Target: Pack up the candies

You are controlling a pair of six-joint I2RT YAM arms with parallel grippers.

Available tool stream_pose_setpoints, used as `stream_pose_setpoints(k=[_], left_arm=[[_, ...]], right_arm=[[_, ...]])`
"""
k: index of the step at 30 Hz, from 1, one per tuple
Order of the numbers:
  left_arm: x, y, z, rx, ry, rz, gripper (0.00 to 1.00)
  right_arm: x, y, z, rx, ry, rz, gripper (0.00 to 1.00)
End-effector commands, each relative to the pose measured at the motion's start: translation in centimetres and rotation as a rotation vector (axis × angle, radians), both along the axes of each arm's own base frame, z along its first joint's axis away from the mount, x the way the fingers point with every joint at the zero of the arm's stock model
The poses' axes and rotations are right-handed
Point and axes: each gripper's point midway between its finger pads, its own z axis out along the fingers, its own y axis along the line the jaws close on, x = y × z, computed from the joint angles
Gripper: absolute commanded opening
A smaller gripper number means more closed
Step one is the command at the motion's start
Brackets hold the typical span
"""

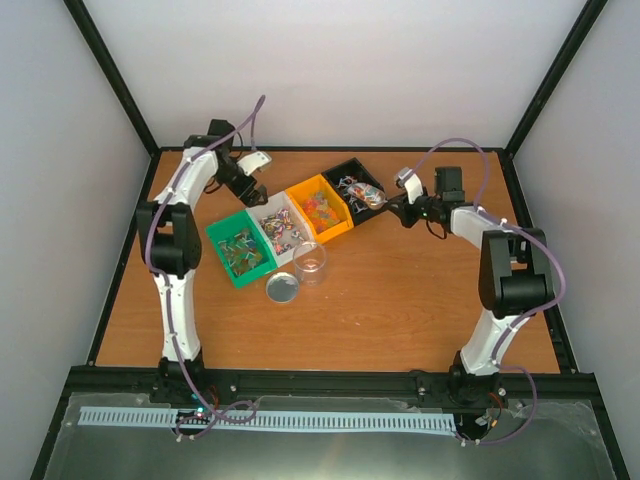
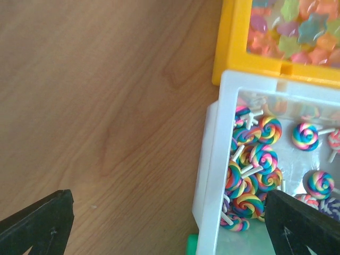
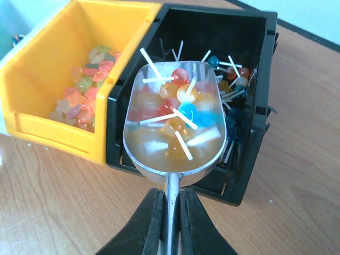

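A wood-grain table [image 1: 400, 300] sits inside white walls [image 1: 340, 70]; toward its far edge runs a row of green bin [image 1: 245, 279], white bin [image 1: 258, 224], yellow bin [image 1: 336, 232] and black bin [image 1: 345, 166], with a clear jar [image 1: 311, 262] and silver lid [image 1: 283, 288] just nearer. From above the candies [image 1: 280, 230] are specks; the green bin's are hard to make out. The left gripper [image 2: 170, 223] hangs, jaws wide apart, over the white bin's edge beside swirl lollipops [image 2: 255, 170]; the right gripper [image 3: 170, 199] is clamped on a metal scoop [image 3: 154, 154] heaped with ball lollipops [image 3: 178, 109] above the black bin.

walls [image 1: 340, 60]: plain white | table [image 1: 400, 300]: brown wood grain | frame [image 1: 112, 75]: black struts | light: soft, even
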Motion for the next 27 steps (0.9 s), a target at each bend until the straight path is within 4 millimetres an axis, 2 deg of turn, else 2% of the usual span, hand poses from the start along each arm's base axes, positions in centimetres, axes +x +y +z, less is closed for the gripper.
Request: stream_pose_setpoints(k=[1,7,8,10,15,19,27], left_arm=[[1.3,0.9,6.8,-0.072,-0.158,0.121,1.0],[2.5,2.3,11.8,-0.192,-0.346,0.314,1.0],[2.5,2.5,13.1,-0.218,-0.393,0.337,1.0],[2.3,2.2,13.8,-0.255,-0.417,0.339,1.0],[1.8,1.9,13.7,-0.282,-0.32,0.381,1.0],[1.2,2.1,14.6,-0.283,-0.335,0.384,1.0],[-0.7,1.1,14.1,-0.314,-0.296,0.332,1.0]], right_arm=[[-0.1,0.0,4.0,0.043,-0.107,0.021,0.03],[-1.0,-0.1,6.6,0.072,-0.155,0.041,0.03],[-1.3,0.0,7.0,0.075,-0.166,0.049,0.03],[-2.0,0.2,7.7,0.077,-0.193,0.073,0.03],[-4.3,0.9,9.4,0.068,-0.226,0.173,0.03],[-6.8,1.4,10.5,0.064,-0.223,0.271,0.03],[-12.7,2.8,10.9,0.057,-0.19,0.472,0.03]])
